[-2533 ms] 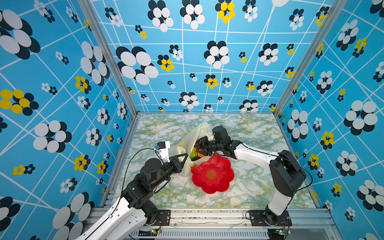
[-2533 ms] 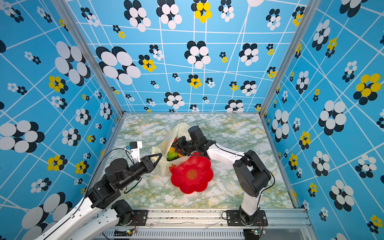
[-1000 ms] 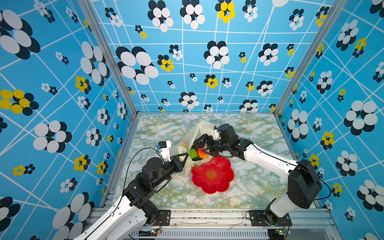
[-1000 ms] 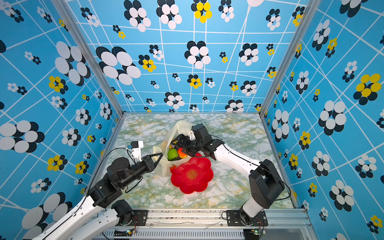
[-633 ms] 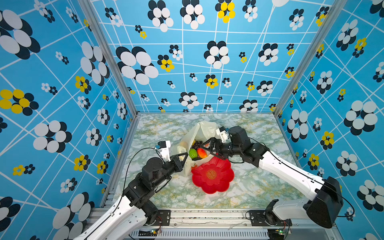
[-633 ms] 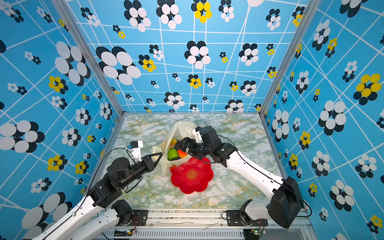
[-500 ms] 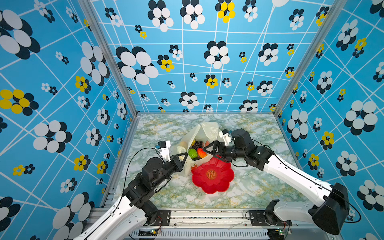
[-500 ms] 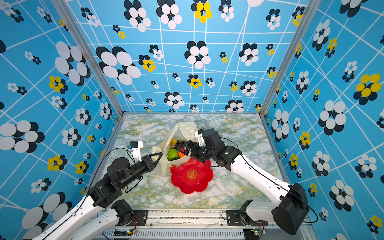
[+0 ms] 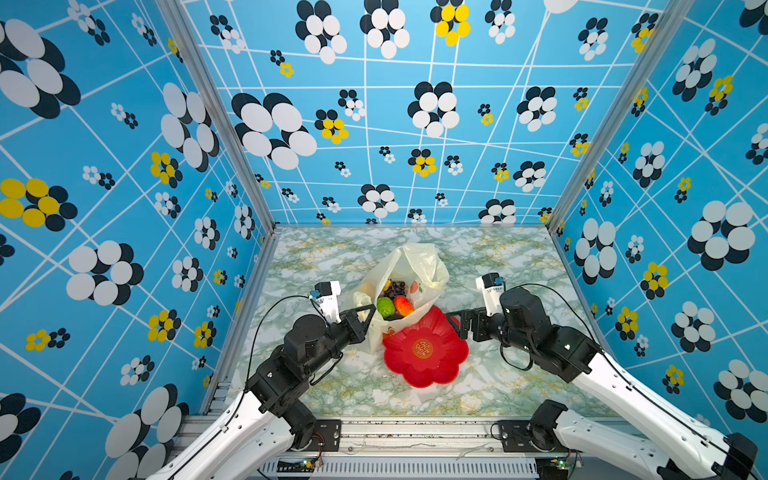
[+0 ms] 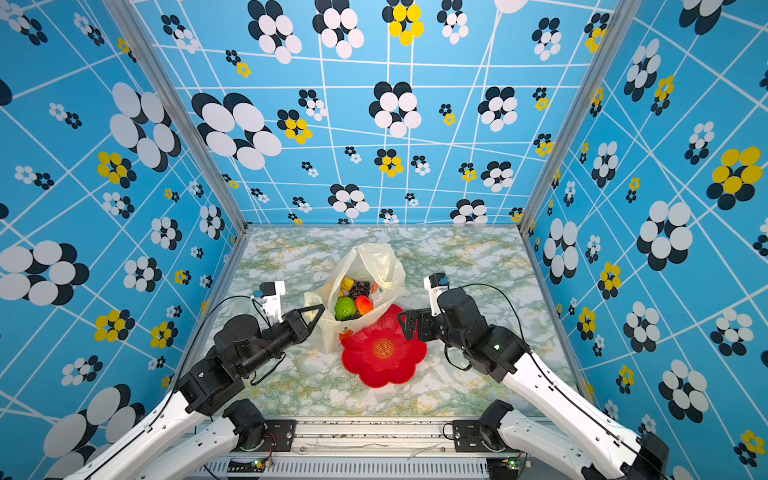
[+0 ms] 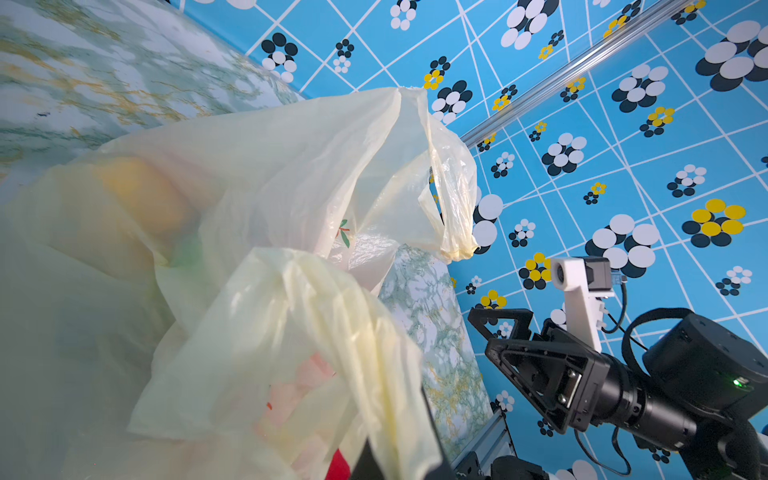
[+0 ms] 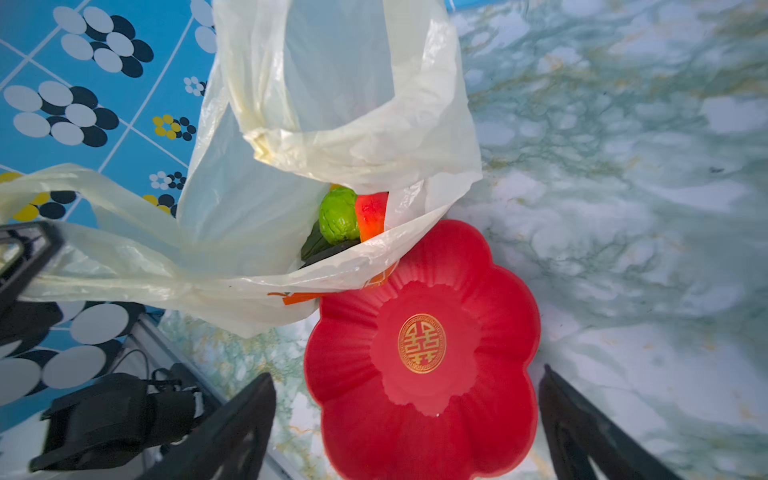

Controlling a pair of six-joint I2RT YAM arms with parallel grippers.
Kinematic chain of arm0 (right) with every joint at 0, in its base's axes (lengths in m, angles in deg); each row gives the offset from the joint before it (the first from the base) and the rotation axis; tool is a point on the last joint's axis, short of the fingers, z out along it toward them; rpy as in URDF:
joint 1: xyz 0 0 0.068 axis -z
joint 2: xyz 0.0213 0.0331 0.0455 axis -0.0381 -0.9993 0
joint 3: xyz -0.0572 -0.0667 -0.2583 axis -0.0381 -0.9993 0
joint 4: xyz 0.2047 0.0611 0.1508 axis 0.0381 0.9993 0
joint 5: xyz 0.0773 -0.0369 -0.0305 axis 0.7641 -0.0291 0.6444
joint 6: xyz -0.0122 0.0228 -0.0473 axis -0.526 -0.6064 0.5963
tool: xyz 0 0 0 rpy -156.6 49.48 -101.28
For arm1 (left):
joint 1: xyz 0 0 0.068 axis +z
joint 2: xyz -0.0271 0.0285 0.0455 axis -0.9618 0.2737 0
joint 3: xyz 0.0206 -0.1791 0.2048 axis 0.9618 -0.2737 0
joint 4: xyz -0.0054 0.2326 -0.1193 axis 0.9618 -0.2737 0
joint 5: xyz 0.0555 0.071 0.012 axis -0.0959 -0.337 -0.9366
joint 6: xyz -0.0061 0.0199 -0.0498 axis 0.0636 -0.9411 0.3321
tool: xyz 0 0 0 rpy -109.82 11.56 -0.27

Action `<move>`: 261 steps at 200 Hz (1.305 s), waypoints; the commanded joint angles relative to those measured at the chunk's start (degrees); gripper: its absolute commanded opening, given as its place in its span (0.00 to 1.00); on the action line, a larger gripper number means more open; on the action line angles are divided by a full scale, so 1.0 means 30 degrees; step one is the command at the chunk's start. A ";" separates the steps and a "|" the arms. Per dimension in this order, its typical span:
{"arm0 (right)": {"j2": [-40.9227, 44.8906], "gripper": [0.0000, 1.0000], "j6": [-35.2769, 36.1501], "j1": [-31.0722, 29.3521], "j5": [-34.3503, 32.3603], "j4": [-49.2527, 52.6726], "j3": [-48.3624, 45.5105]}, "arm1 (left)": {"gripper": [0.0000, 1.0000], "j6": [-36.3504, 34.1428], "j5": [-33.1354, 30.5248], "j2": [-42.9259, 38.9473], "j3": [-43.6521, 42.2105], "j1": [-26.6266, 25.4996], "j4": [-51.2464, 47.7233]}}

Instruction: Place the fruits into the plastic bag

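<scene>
Right gripper (image 9: 458, 326) has been pulled back from the plastic bag (image 9: 419, 266), jaws wide and empty, handle kept pinched by left gripper (image 9: 370, 309), fruits (image 9: 392, 302) all bagged, so probably done.

Left hand (image 9: 368, 311): jaws closed, pinching a handle of the plastic bag (image 9: 415, 266). Fingertips are hidden under the film in the left wrist view. Left arm (image 9: 266, 399): bent at the elbow, forearm sloping forward and inward to the hand.

Right hand (image 9: 457, 324): jaws wide apart, nothing between them. Both fingers (image 12: 241, 424) show at the edges of the right wrist view. Right arm (image 9: 623, 386): bent at the elbow and raised, wrist aimed toward the left hand.

The two hands face each other, well apart.
</scene>
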 commanded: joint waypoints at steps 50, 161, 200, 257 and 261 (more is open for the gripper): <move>-0.2728 0.99 0.9582 -0.1426 -0.4058 -0.3087 0.1919 | 0.00 -0.0254 -0.0485 -0.0140 0.0206 -0.0059 -0.0265; -0.8885 0.86 1.1949 -0.1490 -0.6125 -0.4079 0.6546 | 0.00 -0.0456 -0.0799 -0.1054 0.0431 -0.0001 -0.1158; -1.0132 0.48 1.1237 -0.1222 -0.6598 -0.3637 0.8630 | 0.00 -0.0602 -0.0954 -0.1254 0.0519 0.0028 -0.1364; -1.3197 0.00 0.7056 0.0846 -0.2417 -0.1663 1.5255 | 0.00 -0.2294 -0.3356 -0.0210 0.4206 0.1906 -0.6027; -1.3485 0.00 0.6946 0.0874 -0.2106 -0.1582 1.5930 | 0.00 -0.2606 -0.3120 0.0071 0.4799 0.2436 -0.6242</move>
